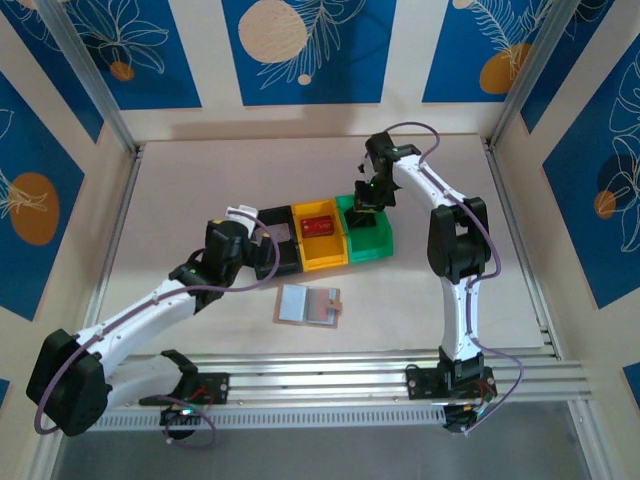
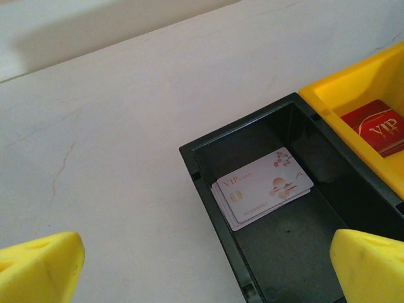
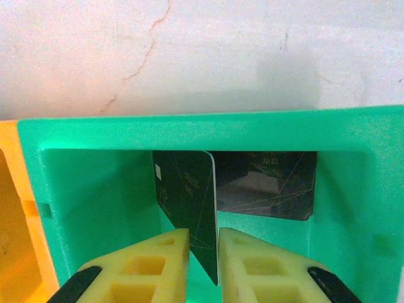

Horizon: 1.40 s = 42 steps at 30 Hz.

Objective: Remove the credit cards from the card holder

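red card (image 2: 375, 129): cut by right edge | dark card (image 3: 186, 196): lower end visible between right gripper's fingers

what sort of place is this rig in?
Likely a lab robot cell: aluminium frame rails, printed blue wall panels enclosing the table, and a row of plastic bins.

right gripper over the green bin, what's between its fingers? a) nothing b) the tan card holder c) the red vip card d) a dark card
d: in the right wrist view the right gripper pinches a dark card on edge above the green bin, where a second dark card lies flat.
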{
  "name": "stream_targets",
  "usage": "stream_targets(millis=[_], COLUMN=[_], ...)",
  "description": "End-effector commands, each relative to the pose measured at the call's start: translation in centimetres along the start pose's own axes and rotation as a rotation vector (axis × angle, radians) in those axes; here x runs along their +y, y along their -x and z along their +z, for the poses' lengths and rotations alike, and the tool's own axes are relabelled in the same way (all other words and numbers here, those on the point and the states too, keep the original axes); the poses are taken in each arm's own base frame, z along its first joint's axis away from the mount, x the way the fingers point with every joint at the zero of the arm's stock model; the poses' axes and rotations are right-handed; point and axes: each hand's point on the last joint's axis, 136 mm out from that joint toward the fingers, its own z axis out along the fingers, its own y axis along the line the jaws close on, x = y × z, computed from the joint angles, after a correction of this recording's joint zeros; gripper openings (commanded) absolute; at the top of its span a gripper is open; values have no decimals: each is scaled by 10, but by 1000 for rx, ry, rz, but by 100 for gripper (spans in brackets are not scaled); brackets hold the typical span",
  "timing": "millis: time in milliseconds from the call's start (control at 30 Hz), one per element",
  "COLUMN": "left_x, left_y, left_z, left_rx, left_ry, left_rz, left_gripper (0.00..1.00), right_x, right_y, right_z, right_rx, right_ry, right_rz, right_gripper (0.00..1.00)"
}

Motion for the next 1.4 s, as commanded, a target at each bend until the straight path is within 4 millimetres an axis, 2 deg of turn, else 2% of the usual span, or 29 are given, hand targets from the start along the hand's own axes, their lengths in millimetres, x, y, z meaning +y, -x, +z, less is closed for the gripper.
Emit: stream_targets(millis=[0,233,533,667,867,1000,1100,1367], left_x=[-5,-5,-5,-6,-8,-13,-19,-38], left_y=[10,10,10,10,7,5,5,17], left_z=[-1,-1,-1,-1,1,1,0,-14], left_rx=[-20,-19,-19,-18,-1,22,37,29], left_ry=[-16,-19,-20,-20,-29,-57,-94,-228], left_rz=[5,6,6,6,12,18,29,-32], left_gripper=[100,100,100,100,100,100,100,100], right_x=[-1,-1,5,15,54,78,92,113], right_y=[-2,1,9,12,8,-9,-29,-101], right_z=[-7,-16,-39,-61,-115,-140,-148,-136], right_rx=[10,-10,-72,-125,-251,-306,-316,-260], right_ry=[-22,-31,-27,-6,91,159,217,360], right_rz=[18,27,29,20,-21,-43,-52,-53], right_gripper=[21,21,21,21,21,21,21,20])
